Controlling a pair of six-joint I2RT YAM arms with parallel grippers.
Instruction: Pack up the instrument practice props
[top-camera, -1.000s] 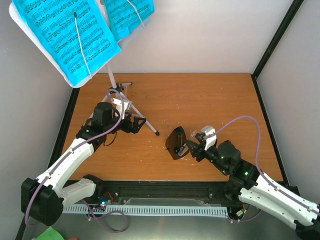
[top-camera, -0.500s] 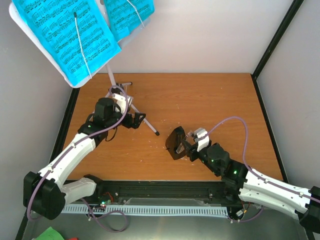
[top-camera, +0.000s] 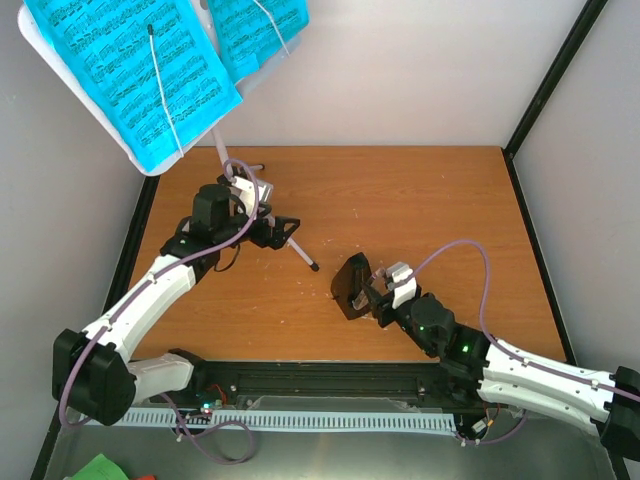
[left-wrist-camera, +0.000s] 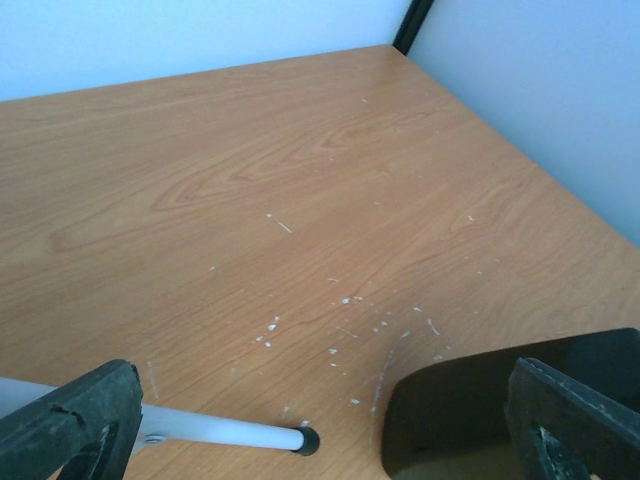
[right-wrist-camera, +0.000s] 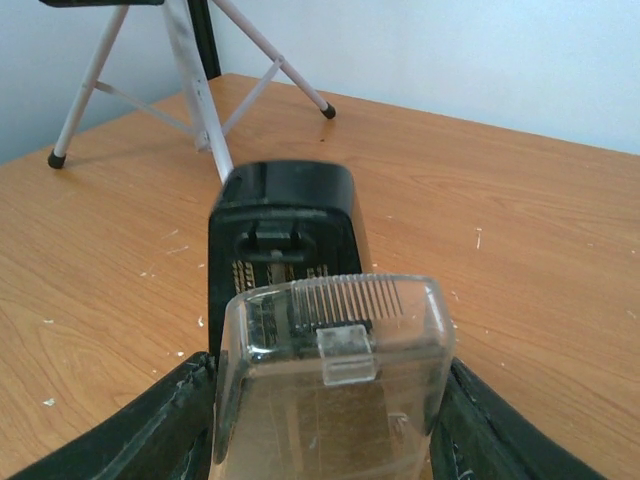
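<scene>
The white music stand (top-camera: 222, 160) stands at the far left with cyan sheet-music pages (top-camera: 130, 70) on its desk. My left gripper (top-camera: 282, 228) is open around one tripod leg (left-wrist-camera: 215, 431), which lies close to the left finger (left-wrist-camera: 70, 430) without being gripped. The black metronome (top-camera: 350, 285) stands at the table's middle front. My right gripper (top-camera: 382, 295) is shut on the clear plastic cover (right-wrist-camera: 335, 380) and holds it just right of the metronome (right-wrist-camera: 285, 235), nearly touching it. The tripod legs (right-wrist-camera: 200, 80) show beyond.
The wooden table (top-camera: 420, 200) has black frame posts (top-camera: 555, 75) at the far right corner and white walls around it. The leg's black rubber tip (top-camera: 314, 267) rests on the table between both grippers.
My left gripper has moved away from the arm bases, up along the tripod leg. My right arm has shifted left and lower, keeping the cover by the metronome.
</scene>
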